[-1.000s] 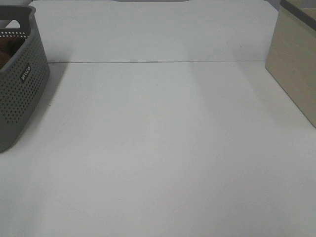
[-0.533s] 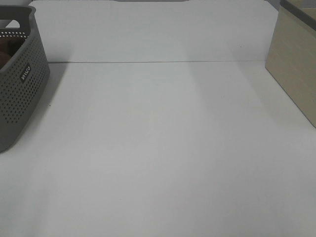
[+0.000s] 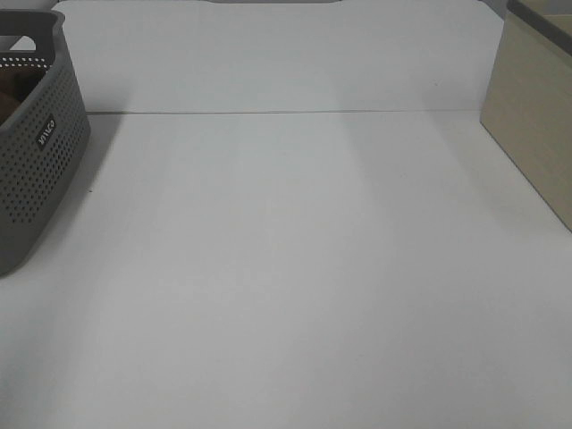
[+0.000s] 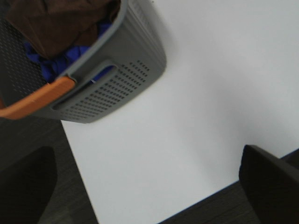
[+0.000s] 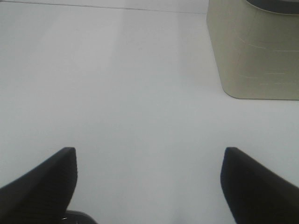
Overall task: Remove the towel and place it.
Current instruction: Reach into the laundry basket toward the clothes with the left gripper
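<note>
towel (image 4: 56, 23) bunched in grey basket (image 4: 131, 60) at desk (image 3: 286, 268) left edge — left tool (image 4: 145, 154) wide, empty, likely staged for the reach; right tool (image 5: 149, 151) wide, idle.

Overhead view of a white worktop (image 3: 295, 268). At 9 to 10 o'clock stands a grey perforated basket (image 3: 36, 170), cut off by the frame edge. At 2 to 3 o'clock stands a beige bin (image 3: 536, 125). Inside the basket lies blue cloth (image 4: 51, 65), and an orange strip (image 4: 39, 99) lies along its rim.
</note>
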Controlling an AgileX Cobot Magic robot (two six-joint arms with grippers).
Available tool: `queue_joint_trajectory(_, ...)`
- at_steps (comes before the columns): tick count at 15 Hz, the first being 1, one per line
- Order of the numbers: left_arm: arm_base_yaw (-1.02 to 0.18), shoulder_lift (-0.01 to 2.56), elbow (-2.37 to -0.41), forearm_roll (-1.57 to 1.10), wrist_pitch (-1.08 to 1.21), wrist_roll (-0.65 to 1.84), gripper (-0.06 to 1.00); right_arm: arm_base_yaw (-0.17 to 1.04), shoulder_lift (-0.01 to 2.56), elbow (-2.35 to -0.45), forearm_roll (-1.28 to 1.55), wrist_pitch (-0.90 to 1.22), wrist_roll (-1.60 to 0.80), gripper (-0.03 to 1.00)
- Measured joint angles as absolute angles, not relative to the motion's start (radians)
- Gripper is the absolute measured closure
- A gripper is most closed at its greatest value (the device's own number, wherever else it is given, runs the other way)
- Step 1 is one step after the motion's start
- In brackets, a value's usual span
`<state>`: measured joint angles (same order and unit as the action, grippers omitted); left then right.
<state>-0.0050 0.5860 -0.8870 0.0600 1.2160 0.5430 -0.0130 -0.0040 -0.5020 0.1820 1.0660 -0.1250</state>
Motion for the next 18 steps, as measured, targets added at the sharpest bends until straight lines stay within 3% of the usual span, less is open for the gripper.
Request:
queue_joint_trajectory(5, -0.005, 0.934, -1.192, 0.129, 1.217, 0.728, -0.05, -0.013, -0.004, -0.502, 0.182, 1.066, -0.125, 0.16)
queue_joint_trajectory(7, -0.005, 1.237, -1.435, 0.134, 1.216, 0.790, -0.05, -0.013, -0.004, -0.502, 0.182, 1.066, -0.125, 0.16)
queue_joint_trajectory(10, 0.016, 1.467, -1.652, 0.142, 1.215, 0.841, -0.05, -0.013, -0.004, -0.502, 0.182, 1.066, -0.125, 0.16)
queue_joint_trajectory(18, 0.224, 1.953, -1.923, 0.117, 1.212, 1.020, -0.05, -0.013, -0.004, -0.502, 0.182, 1.066, -0.125, 0.16)
